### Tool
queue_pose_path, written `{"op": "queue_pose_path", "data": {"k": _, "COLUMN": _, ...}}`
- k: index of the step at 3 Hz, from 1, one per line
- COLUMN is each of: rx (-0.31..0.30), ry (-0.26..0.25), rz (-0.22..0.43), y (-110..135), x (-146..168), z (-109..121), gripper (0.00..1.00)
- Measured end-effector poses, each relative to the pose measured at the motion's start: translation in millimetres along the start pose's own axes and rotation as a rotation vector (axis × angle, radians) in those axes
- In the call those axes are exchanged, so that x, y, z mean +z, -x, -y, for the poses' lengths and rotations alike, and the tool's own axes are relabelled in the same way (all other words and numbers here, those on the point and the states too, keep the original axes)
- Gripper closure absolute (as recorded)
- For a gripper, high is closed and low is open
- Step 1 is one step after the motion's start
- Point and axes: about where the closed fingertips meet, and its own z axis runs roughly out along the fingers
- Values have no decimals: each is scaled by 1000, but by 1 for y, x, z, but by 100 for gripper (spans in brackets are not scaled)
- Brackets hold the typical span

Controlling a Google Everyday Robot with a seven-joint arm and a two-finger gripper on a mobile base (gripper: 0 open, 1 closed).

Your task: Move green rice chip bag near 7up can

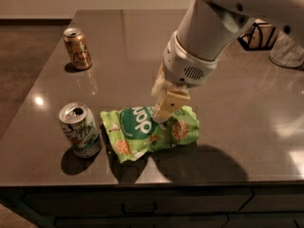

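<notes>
The green rice chip bag [149, 132] lies flat on the dark table, its left end close beside the 7up can [80, 129], which stands upright near the front left edge. My gripper [164, 112] hangs from the white arm just above the bag's upper middle, tips at the bag's top edge. The fingers [171, 103] look spread and hold nothing.
A brown-gold can [78, 48] stands upright at the far left of the table [237, 127]. A dark wire object [259, 34] and a clear item [287, 51] sit at the far right. The table's front edge runs just below the bag.
</notes>
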Motion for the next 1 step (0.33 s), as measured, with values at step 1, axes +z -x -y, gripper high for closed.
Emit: {"op": "queue_pose_path", "data": {"k": 1, "rx": -2, "ry": -4, "rz": 0, "y": 1, "x": -1, "z": 0, "gripper": 0}}
